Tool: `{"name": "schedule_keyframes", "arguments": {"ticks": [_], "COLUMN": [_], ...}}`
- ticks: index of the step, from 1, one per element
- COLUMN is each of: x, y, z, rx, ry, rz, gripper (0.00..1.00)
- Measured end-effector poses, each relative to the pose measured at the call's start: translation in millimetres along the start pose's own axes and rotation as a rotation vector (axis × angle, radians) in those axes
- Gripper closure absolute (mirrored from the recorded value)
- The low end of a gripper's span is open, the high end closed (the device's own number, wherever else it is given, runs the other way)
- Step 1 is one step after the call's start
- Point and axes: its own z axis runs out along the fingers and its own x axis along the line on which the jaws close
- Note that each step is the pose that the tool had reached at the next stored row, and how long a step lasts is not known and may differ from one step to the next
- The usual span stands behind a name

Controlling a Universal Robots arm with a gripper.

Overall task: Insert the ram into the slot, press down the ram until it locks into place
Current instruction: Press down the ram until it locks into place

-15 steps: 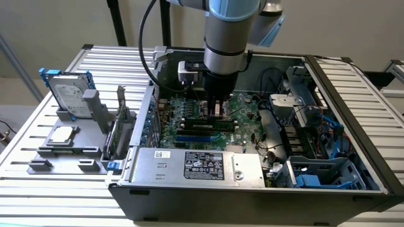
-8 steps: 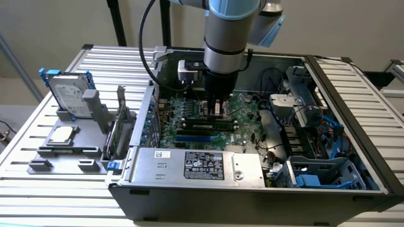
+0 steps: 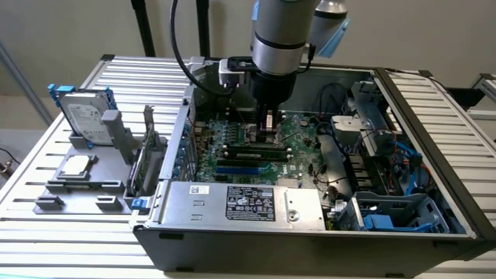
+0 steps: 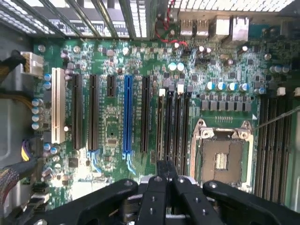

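**Hand poised over the motherboard, a ram standing in a slot beside it**

The arm reaches straight down into the open computer case (image 3: 434,116), which sits on a slatted metal desk (image 3: 69,244). The hand (image 3: 268,129) hangs just above the green motherboard (image 3: 298,131), near the middle of the case.

In the wrist view the hand (image 4: 167,180) has its two dark fingers (image 4: 157,197) drawn together, with barely a gap between them. Nothing is pinched there.

In the exterior view the ram (image 3: 254,152), a long green stick with dark chips, stands on edge in the slot (image 3: 232,157), with pale clips at both ends. It lies just on the camera's side of the hand and apart from it. Whether the clips have closed on it is too small to make out.

Nearer the camera again, a shorter blue slot (image 3: 244,170) runs parallel to it, and beyond that the grey power supply (image 3: 240,200) with its label fills the front of the case.

The wrist view looks straight down on the board. A bank of four parallel black slots (image 4: 172,126) with pale clips runs up from the fingertips. The metal CPU socket (image 4: 221,157) sits just beside that bank, and a long blue slot (image 4: 127,117) lies on its other side.

On the desk at the exterior view's left, a hard drive (image 3: 85,116) stands upright in a grey holder (image 3: 78,180), well apart from the case.
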Motion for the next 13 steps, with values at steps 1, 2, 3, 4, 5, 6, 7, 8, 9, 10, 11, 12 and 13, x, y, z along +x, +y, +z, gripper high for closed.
{"name": "schedule_keyframes", "arguments": {"ticks": [1,2,3,4,5,6,7,8,9,10,11,12,13], "x": [0.0,0.0,0.0,0.0,0.0,0.0,0.0,0.0,0.0,0.0,0.0,0.0,0.0], "y": [0.0,0.0,0.0,0.0,0.0,0.0,0.0,0.0,0.0,0.0,0.0,0.0,0.0], "z": [0.0,0.0,0.0,0.0,0.0,0.0,0.0,0.0,0.0,0.0,0.0,0.0,0.0], "rx": [0.0000,0.0000,0.0000,0.0000,0.0000,0.0000,0.0000,0.0000,0.0000,0.0000,0.0000,0.0000,0.0000], "ry": [0.0000,0.0000,0.0001,0.0001,0.0001,0.0002,0.0001,0.0001,0.0002,0.0002,0.0002,0.0003,0.0003], "rz": [0.000,0.000,0.000,0.000,0.000,0.000,0.000,0.000,0.000,0.000,0.000,0.000,0.000], "gripper": [0.90,0.90,0.90,0.90,0.90,0.90,0.90,0.90,0.90,0.90,0.90,0.90,0.90]}}
